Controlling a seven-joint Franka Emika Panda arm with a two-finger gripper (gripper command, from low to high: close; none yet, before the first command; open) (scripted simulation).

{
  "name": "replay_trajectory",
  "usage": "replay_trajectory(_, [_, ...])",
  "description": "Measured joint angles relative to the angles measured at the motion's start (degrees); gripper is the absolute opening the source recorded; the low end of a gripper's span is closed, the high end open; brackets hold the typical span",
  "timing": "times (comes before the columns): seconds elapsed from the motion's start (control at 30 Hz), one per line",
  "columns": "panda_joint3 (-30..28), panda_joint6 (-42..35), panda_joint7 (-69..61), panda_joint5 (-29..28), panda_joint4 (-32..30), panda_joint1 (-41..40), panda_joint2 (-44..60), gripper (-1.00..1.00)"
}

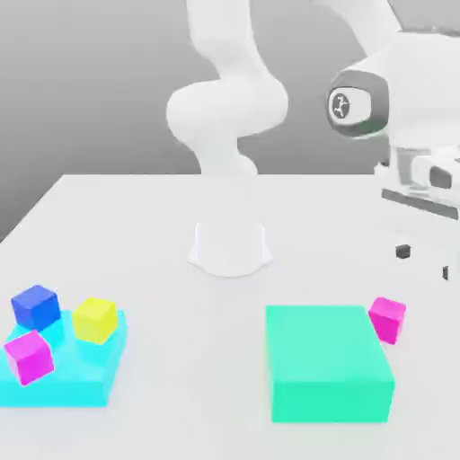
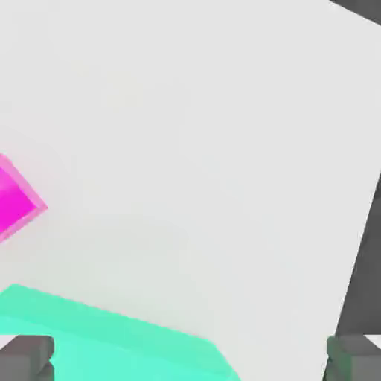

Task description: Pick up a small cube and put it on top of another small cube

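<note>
The small cube (image 1: pixel 387 319) is hot pink and rests on the white table, just off the far right corner of the big green block (image 1: pixel 328 362). My gripper (image 1: pixel 424 261) hangs above the table, a little behind and to the right of that cube in the exterior view. Its two dark fingertips (image 1: pixel 402 252) stand wide apart with nothing between them. In the hand view the small cube (image 2: pixel 15 201) sits at the picture's edge beside the green block (image 2: pixel 111 342), and my gripper (image 2: pixel 190 361) is open, off to one side of the cube.
On the exterior view's left, a flat cyan slab (image 1: pixel 72 386) carries a blue cube (image 1: pixel 35 306), a yellow cube (image 1: pixel 94 319) and a more purple magenta cube (image 1: pixel 29 356). The arm's white base (image 1: pixel 229 247) stands mid-table. The table edge (image 2: pixel 365 260) shows in the hand view.
</note>
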Motion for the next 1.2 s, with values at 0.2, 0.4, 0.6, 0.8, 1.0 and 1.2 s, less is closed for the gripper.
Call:
replay_trajectory(0.2, [2.28, 4.76, -15.68, 1.01, -4.65, 6.18, 6.95, 0.00])
replay_trajectory(0.4, [1.72, 13.81, -18.47, 0.38, -3.95, 7.26, 18.20, 0.00])
replay_trajectory(0.6, [1.19, 18.04, -18.31, 0.10, -3.06, 7.68, 23.42, -1.00])
replay_trajectory(0.8, [1.44, 15.18, -18.55, 0.42, -3.66, 7.50, 20.01, -1.00])
replay_trajectory(1.0, [1.32, 6.42, -17.43, 1.20, -5.15, 6.96, 9.77, -1.00])
replay_trajectory(1.2, [-0.70, 6.74, -4.47, -1.48, -3.18, 6.41, 10.70, -1.00])
